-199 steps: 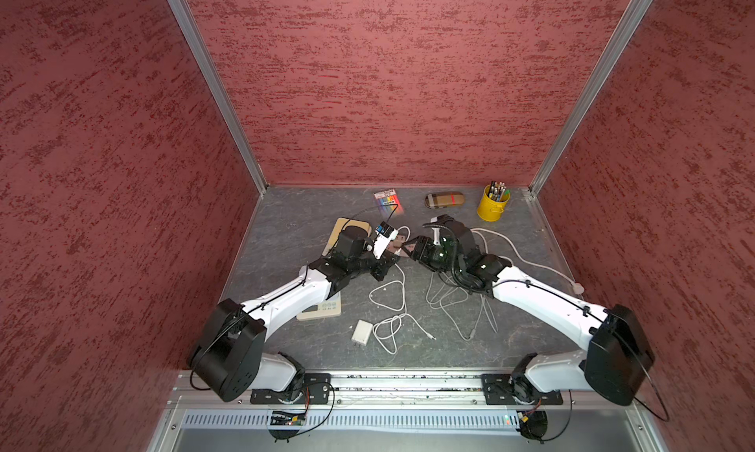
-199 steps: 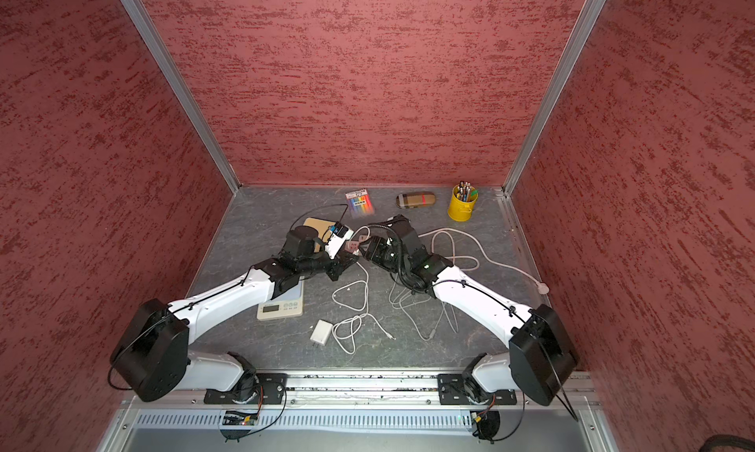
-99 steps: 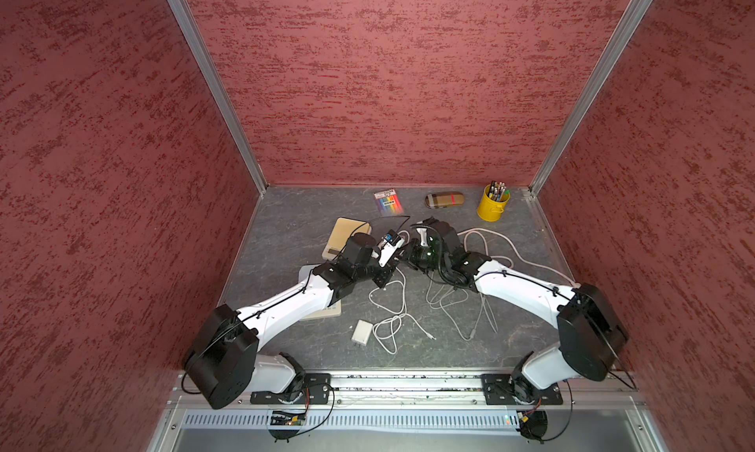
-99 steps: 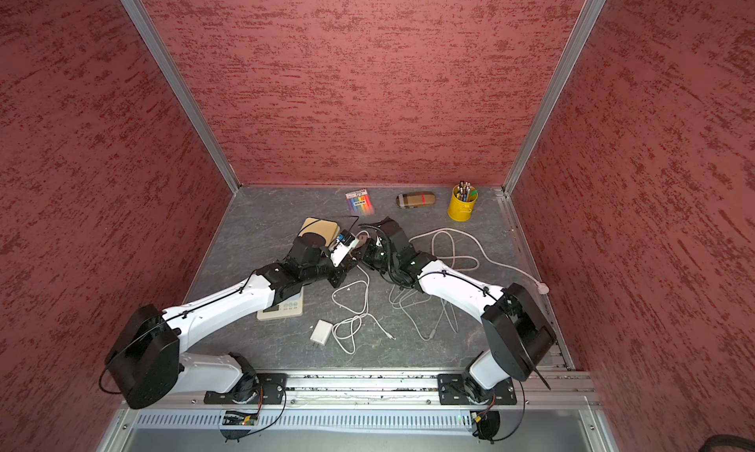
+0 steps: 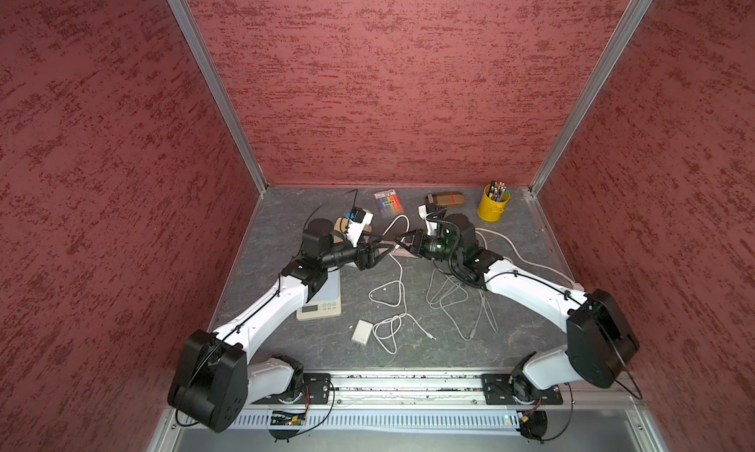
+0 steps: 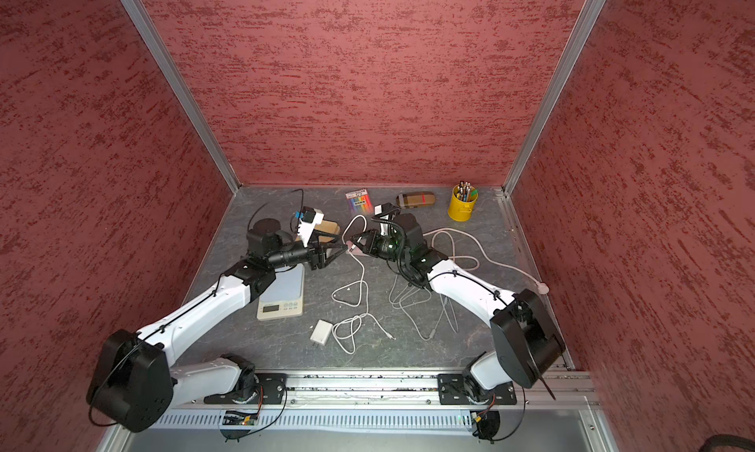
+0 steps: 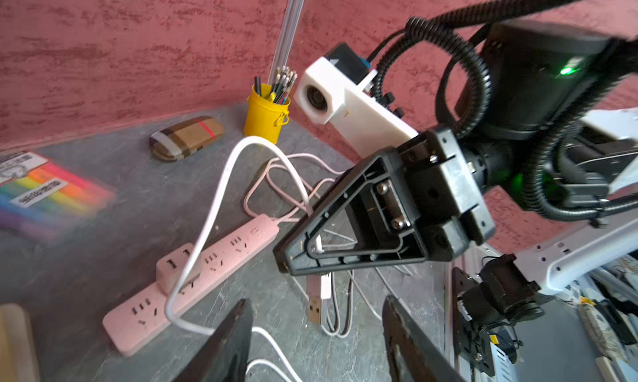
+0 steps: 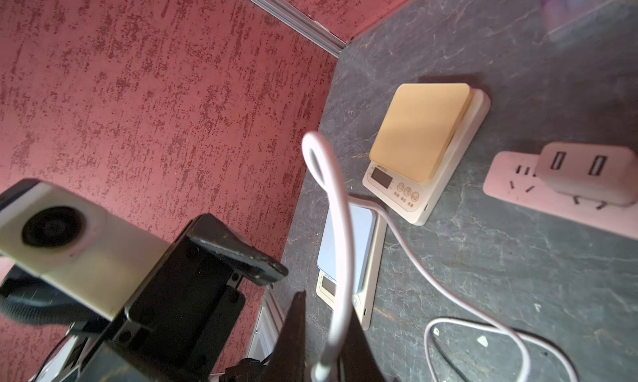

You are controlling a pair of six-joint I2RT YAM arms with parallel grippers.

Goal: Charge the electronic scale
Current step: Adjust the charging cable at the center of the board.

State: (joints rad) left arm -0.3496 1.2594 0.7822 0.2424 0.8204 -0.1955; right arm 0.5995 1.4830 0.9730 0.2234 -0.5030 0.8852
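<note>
Below, the blue-topped scale (image 8: 362, 242) and tan-topped scale (image 8: 421, 131) lay on the surface (image 8: 518, 276), apart from both jaws. The right gripper's (image 8: 326, 342) jaws clenched the white cable (image 8: 340, 225), and the left gripper's (image 7: 317, 328) stood released beside them. The left arm (image 5: 269, 307) hid part of the blue-topped scale in both top views.

In both top views the left arm (image 5: 269, 307) covers part of the blue-topped scale (image 5: 329, 294) and most of the tan-topped scale (image 6: 328, 227). The marker pack (image 7: 48, 193) is blurred in the left wrist view. The power strip (image 8: 504, 183) runs off the right wrist picture's edge.
</note>
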